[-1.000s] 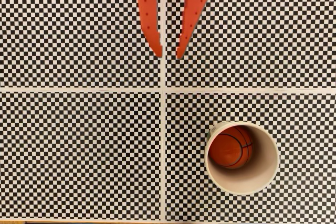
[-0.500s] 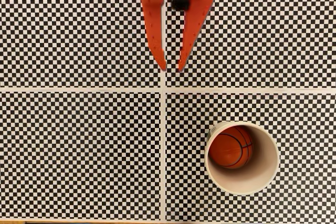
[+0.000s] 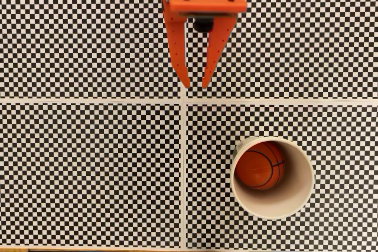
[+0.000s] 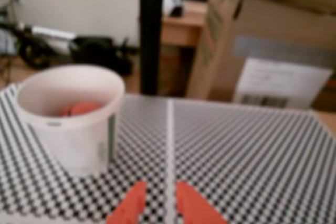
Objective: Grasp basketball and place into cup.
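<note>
In the fixed view the basketball [image 3: 259,165] lies inside the cup [image 3: 298,196], resting toward the upper-left part of the cup's floor, with the pale inner wall showing as a wide crescent on the right and lower sides. The cup stands upright on the checkerboard mat [image 3: 88,169], in the lower-right quarter marked off by the pale cross lines [image 3: 183,146]. The gripper [image 3: 195,84] is at the top centre of that view, well apart from the cup, with its two orange fingers [image 3: 177,51] pointing down the picture and straddling the vertical pale line. The fingers converge toward their tips, which stand a narrow gap apart with nothing between them (empty, and not fully closed). In the wrist view the two finger tips [image 4: 135,203] enter from the bottom edge, one on either side of the pale line, again with a small gap and only mat between them. The cup [image 4: 79,135] stands to the left in this view, upright, and an orange patch of the basketball [image 4: 79,108] shows just above the near rim. Beyond the far edge of the mat there are cardboard boxes [image 4: 273,45] and a dark post [image 4: 151,35]; this view is soft, and finer detail there cannot be made out.
</note>
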Controlling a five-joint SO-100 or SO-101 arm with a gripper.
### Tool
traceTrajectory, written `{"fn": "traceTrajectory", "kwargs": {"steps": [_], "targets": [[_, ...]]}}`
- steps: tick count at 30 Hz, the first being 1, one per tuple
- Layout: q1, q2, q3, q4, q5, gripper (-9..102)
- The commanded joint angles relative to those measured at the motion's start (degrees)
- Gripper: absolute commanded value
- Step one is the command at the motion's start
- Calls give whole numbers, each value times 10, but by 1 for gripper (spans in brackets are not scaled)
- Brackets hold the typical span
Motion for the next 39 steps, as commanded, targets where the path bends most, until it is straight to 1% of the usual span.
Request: {"fn": "traceTrajectory", "kwargs": {"steps": [1, 11, 17, 21, 29, 39], "targets": [[2, 5, 20, 34, 1, 0], [15, 5, 20, 192, 3, 0], [36, 5, 20, 273, -6, 0], [47, 5, 20, 305, -19, 0], [62, 5, 20, 357, -8, 0], [66, 5, 20, 414, 40, 0]]}}
